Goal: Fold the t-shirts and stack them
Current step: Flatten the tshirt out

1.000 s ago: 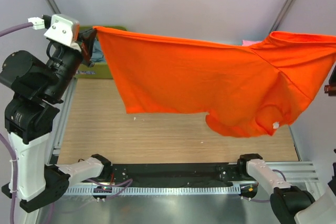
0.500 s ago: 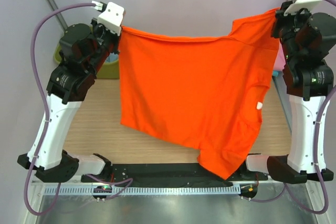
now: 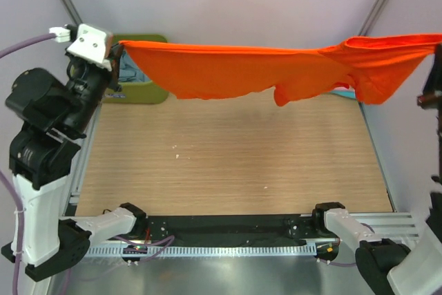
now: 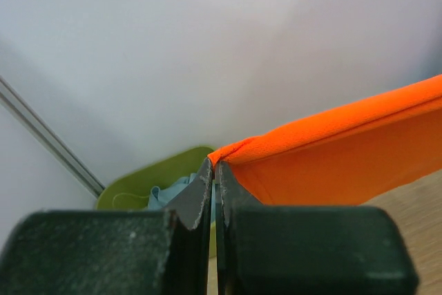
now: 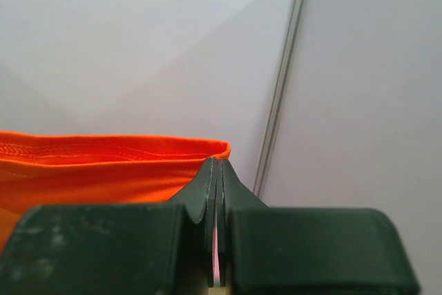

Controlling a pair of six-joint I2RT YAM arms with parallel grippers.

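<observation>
Orange t-shirt (image 3: 262, 70) is up in the air, stretched near-horizontal across the far side of the table (image 3: 228, 170), well clear of the wood, w/ a sleeve & loose fabric sagging right of centre. L gripper (image 4: 215, 170) is clamped tight on one corner, jaws pressed together w/ the hem pinched at the tips; R gripper (image 5: 217, 169) is likewise clenched on the opposite edge, stitched hem running off to its left. Pinching two far-apart points & spreading the arms wide & high prob takes out slack, so the shirt can be laid down flat for folding. Olive tub (image 3: 146, 88) sits at the far-left corner just behind the L gripper, w/ a blue-ish garment (image 4: 169, 191) inside, likely next in line. Folded pink & teal shirts partly in view at the far right, so already under way w/ the job
</observation>
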